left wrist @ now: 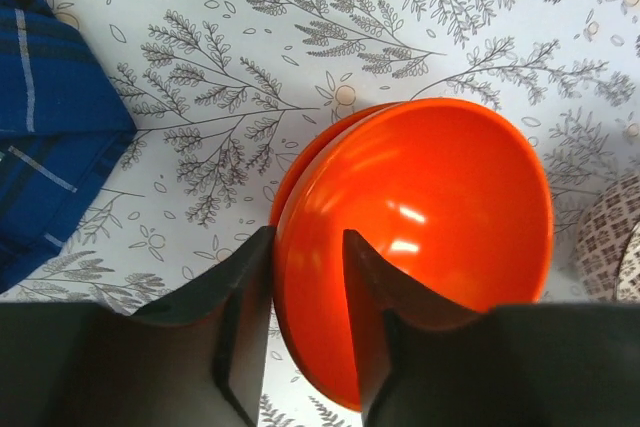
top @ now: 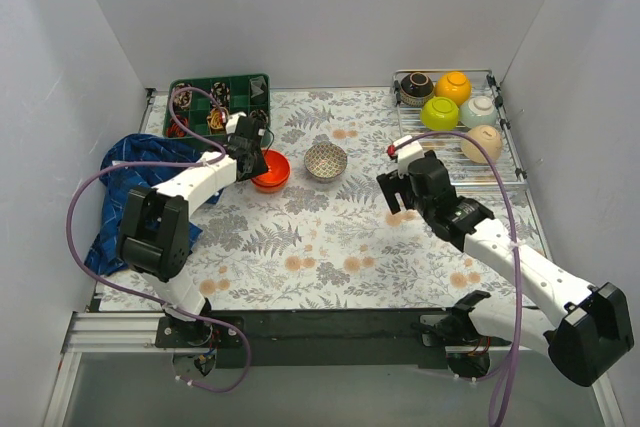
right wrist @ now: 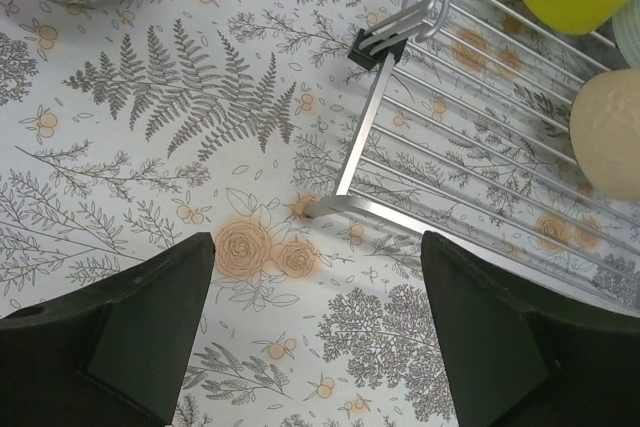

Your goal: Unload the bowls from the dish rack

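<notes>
The silver wire dish rack (top: 511, 173) at the back right holds a dark brown bowl (top: 416, 87), a yellow-orange bowl (top: 453, 86), a lime green bowl (top: 439, 113), a pale mint bowl (top: 478, 110) and a beige bowl (top: 482, 144). Two red-orange bowls (top: 271, 169) sit stacked on the table, with a white patterned bowl (top: 326, 161) beside them. My left gripper (left wrist: 305, 237) straddles the top red-orange bowl's (left wrist: 430, 197) rim, one finger inside and one outside. My right gripper (right wrist: 318, 242) is open and empty above the table by the rack's corner (right wrist: 372, 117).
A green compartment tray (top: 220, 97) stands at the back left. A blue plaid cloth (top: 130, 162) lies at the left, also in the left wrist view (left wrist: 50, 117). White walls close in the table on three sides.
</notes>
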Controlling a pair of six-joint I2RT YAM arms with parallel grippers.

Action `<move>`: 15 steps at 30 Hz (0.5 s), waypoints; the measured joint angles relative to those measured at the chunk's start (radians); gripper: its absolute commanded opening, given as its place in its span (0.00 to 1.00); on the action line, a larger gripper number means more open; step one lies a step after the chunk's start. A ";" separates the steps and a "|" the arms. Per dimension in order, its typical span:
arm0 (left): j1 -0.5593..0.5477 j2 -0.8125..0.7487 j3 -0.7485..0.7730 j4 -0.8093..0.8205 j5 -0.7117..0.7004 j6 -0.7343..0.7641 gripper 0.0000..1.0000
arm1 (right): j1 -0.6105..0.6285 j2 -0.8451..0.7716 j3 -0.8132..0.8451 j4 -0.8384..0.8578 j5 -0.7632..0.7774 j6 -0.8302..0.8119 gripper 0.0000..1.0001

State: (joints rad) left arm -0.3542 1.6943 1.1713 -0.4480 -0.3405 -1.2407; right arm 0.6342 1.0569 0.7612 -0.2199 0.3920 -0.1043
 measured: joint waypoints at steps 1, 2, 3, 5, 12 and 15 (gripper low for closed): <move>0.001 0.000 -0.002 0.001 0.000 0.003 0.44 | -0.011 0.000 0.000 -0.004 -0.005 0.004 0.92; 0.002 -0.003 -0.005 0.005 0.000 0.001 0.48 | -0.021 0.000 0.000 -0.011 -0.010 0.008 0.92; 0.004 -0.007 -0.009 0.008 0.001 0.000 0.52 | -0.037 0.000 0.000 -0.019 -0.017 0.014 0.91; 0.006 -0.027 -0.020 0.011 0.004 -0.001 0.61 | -0.062 0.005 0.003 -0.029 -0.027 0.022 0.91; 0.013 -0.154 -0.056 0.016 0.039 -0.010 0.66 | -0.168 0.074 0.092 -0.085 -0.032 0.035 0.91; 0.017 -0.228 -0.082 0.033 0.072 -0.014 0.53 | -0.217 0.111 0.148 -0.100 -0.035 0.046 0.90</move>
State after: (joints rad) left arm -0.3374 1.4666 1.0889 -0.4149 -0.2680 -1.2549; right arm 0.4168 1.1679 0.9096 -0.3195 0.3573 -0.0582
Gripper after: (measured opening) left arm 0.649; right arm 0.910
